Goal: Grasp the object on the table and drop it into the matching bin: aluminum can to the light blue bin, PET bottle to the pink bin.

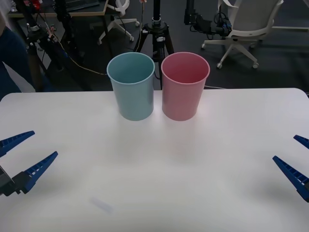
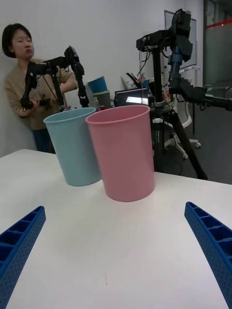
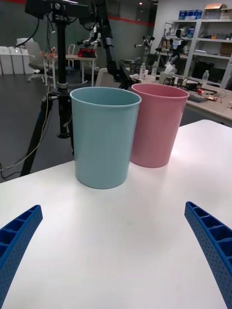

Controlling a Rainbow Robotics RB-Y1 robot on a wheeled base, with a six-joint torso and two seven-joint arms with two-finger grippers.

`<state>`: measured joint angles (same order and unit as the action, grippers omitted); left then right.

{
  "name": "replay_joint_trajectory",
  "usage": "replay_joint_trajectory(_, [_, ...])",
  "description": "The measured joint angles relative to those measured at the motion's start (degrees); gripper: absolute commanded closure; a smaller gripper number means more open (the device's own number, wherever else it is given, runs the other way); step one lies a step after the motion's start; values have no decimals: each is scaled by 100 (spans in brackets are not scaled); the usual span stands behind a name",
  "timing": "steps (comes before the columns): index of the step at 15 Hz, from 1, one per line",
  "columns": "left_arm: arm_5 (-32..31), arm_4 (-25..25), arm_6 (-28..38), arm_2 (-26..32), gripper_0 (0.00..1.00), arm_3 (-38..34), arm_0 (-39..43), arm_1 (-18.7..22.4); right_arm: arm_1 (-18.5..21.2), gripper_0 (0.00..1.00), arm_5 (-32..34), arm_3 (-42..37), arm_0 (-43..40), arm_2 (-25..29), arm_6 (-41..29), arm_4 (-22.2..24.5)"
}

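Standing side by side near the far edge of the white surface [image 1: 203, 159], the light blue bin [image 1: 131, 86] and the pink bin [image 1: 184, 86] almost touch, blue toward the robot's left, pink toward its right. Both are upright, tall, round and tapered, with smooth rims and open mouths; what can be seen of their insides from the front view is bare wall.

Behind the surface a black tripod [image 1: 156, 34] rises between the two bins, with white office chairs [image 1: 244, 24] and cables on the dark floor beyond. A person stands at the far left, not touching anything on the surface.

The left tool [image 1: 23, 153] hovers well above the surface at the left edge of the front view, its blue ribbed fingers [image 3: 17, 241] spread wide with nothing between them. The right tool [image 1: 300, 162] sits at the right edge, likewise released, its fingers [image 2: 212, 241] splayed apart and grasping nothing. Each wrist view looks across bare white surface toward the pair of bins, with nothing standing between tools and bins.

A faint pale smudge [image 1: 100, 205] marks the near surface by the left tool. The aluminum can is not to be found on the surface, so I cannot tell where it lies.
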<state>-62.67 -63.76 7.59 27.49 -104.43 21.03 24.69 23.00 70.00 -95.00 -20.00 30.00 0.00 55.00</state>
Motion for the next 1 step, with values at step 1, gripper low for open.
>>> replay_joint_trajectory(1, [0,1,4,2,0,0,13,0,0,0,0,0,0,0,0,0])
